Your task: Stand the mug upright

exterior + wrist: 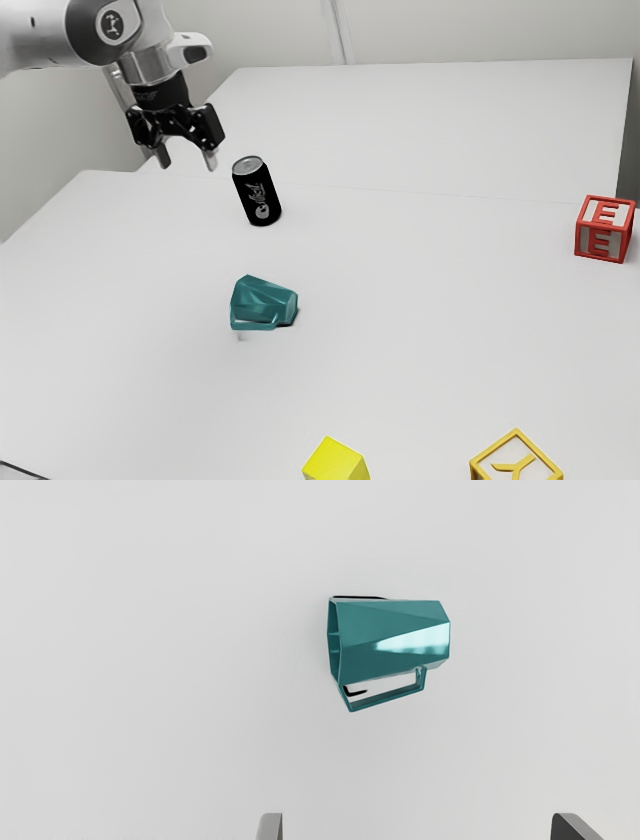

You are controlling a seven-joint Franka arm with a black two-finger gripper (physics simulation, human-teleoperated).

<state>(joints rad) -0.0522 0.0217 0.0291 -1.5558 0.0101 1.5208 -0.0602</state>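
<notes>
Claw was wide, fingers well apart. Black can stood near it; teal mug lay sideways, lower than claw. Yellow cube, yellow block, red block sat farther from it.

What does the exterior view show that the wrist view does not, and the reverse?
Exterior view adds: the arm, the black can, the red-edged letter block, the yellow cube and the yellow-framed block.

Wrist view adds: a nearly edge-on look at the open mouth of the mug, and a bright glare on its side.

Both share: that teal mug lying on its side on the white table, and the end effector with its fingers apart.
</notes>
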